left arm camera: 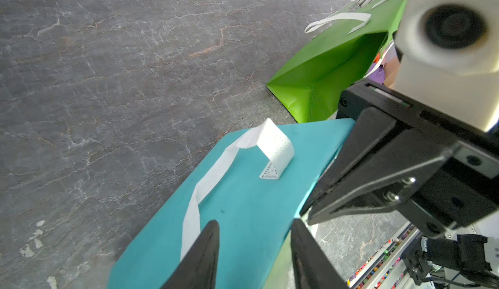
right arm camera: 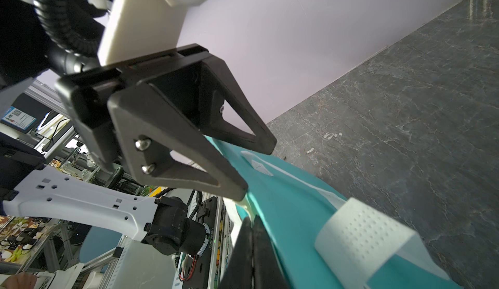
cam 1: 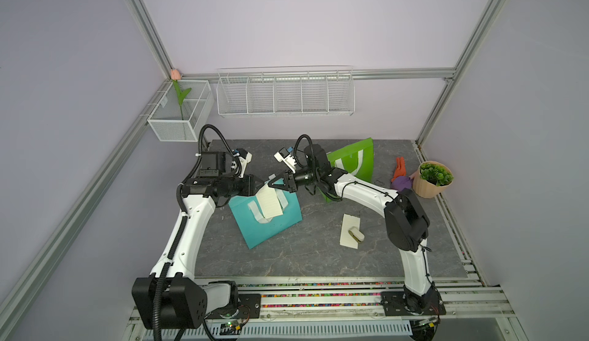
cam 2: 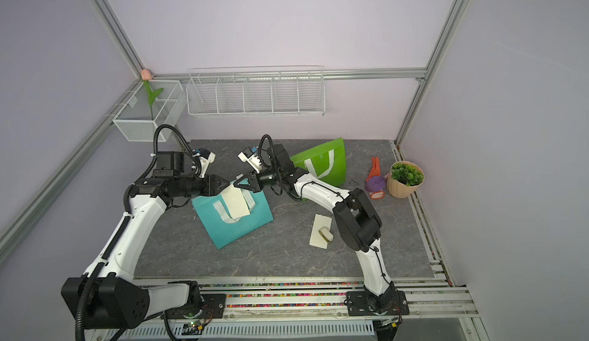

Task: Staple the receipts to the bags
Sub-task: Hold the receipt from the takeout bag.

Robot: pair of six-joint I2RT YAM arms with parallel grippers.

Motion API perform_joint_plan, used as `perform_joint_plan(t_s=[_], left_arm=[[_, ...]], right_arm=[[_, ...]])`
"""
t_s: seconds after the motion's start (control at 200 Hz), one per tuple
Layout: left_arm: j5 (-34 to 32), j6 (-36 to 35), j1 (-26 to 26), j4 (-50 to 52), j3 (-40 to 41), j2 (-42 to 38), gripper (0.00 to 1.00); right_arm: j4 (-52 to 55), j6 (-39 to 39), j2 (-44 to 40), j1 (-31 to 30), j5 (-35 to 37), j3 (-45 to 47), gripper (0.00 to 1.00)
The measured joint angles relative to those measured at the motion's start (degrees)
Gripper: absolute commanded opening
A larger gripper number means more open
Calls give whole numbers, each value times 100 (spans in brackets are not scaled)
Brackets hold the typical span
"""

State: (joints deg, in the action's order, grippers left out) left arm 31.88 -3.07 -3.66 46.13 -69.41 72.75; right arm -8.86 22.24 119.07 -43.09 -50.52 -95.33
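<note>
The teal bag (cam 1: 271,227) (cam 2: 236,231) stands tent-like mid-table, and a cream receipt (cam 1: 269,204) (cam 2: 234,204) hangs down its near face from the ridge. My left gripper (cam 1: 262,184) (left arm camera: 253,221) is open, its jaws straddling the ridge, teal paper between them and the receipt (left arm camera: 280,260) beside one finger. My right gripper (cam 1: 270,184) (right arm camera: 252,218) meets it from the other side, shut on the receipt's top edge (right arm camera: 247,208) at the bag's ridge. A second receipt (cam 1: 347,226) lies flat to the right under the white stapler (cam 1: 356,233). The green bag (cam 1: 347,153) (left arm camera: 324,66) stands behind the right arm.
A beige plant pot (cam 1: 428,186) stands upright at the right edge, with orange and purple items (cam 1: 400,176) next to it. A white wire rack (cam 1: 285,94) hangs on the back wall. A mesh box (cam 1: 178,119) with a fake tulip hangs at the back left.
</note>
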Motion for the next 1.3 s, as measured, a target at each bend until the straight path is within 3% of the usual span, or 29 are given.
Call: perform_joint_plan(t_s=[0.165, 0.265, 0.39, 0.575, 0.78, 0.95, 1.2, 1.3], left_arm=[[118, 52, 50, -13, 52, -103, 41], [90, 96, 48, -17, 76, -140, 60], [140, 186, 92, -61, 245, -293, 68], [310, 286, 234, -142, 260, -431, 70], [332, 411, 297, -214, 302, -544, 54], [236, 352, 168, -188, 304, -470, 51], [122, 295, 66, -151, 321, -468, 55], [35, 256, 20, -120, 326, -457, 47]], right_arm=[[4, -2, 2, 37, -9, -2, 7], [7, 0, 2, 61, -15, -4, 7], [76, -24, 9, 63, -26, -48, 7], [188, -92, 68, 63, -55, -216, 7], [420, -245, 122, 63, -57, -293, 7], [616, -367, 184, 61, -74, -398, 7], [905, -520, 195, 57, -103, -603, 7], [1003, -629, 192, 42, -103, -706, 7]])
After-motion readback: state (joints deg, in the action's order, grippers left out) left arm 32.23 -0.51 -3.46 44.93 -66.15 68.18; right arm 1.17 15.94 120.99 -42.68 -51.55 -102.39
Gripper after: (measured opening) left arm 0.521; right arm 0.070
